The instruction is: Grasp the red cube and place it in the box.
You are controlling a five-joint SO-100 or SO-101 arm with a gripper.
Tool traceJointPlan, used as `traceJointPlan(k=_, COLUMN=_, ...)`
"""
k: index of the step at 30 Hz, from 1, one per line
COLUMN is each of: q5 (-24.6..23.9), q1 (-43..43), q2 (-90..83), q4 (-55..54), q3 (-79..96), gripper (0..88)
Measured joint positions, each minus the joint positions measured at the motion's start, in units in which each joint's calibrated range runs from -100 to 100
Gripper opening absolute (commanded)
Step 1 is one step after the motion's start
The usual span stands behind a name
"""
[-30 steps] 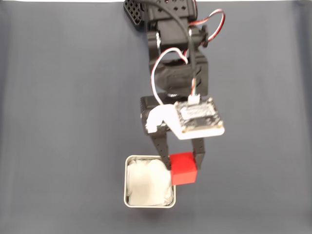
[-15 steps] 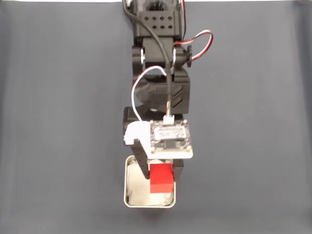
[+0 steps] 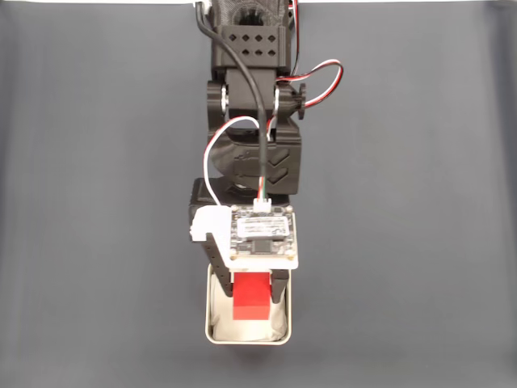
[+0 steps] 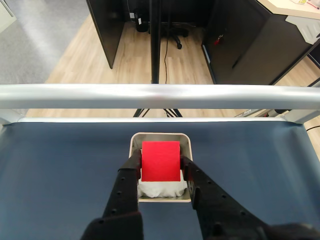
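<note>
The red cube point(image 3: 251, 297) point(image 4: 161, 160) is clamped between the two black fingers of my gripper point(image 3: 250, 295) point(image 4: 160, 167), which is shut on it. It hangs directly over the box point(image 3: 218, 335) point(image 4: 159, 137), a small silver-grey tin with a white lining, near the bottom of the fixed view. In the wrist view the cube covers the box's middle, with white lining showing below it. Whether the cube touches the lining I cannot tell.
The box sits on a dark blue-grey mat point(image 3: 97, 202). In the wrist view a silver rail point(image 4: 160, 96) runs along the table's far edge, with an office floor and dark desks beyond it. The black arm point(image 3: 252, 121) reaches down from the top of the fixed view.
The arm swung left in the fixed view, carrying the cube from beside the box's right edge to over its middle. The gripper stayed shut on the cube.
</note>
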Motion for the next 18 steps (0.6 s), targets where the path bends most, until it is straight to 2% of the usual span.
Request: traceJointPlan(k=18, q5=0.00, q1=0.22, q2=1.74, q4=-0.48, q3=0.00, gripper=10.0)
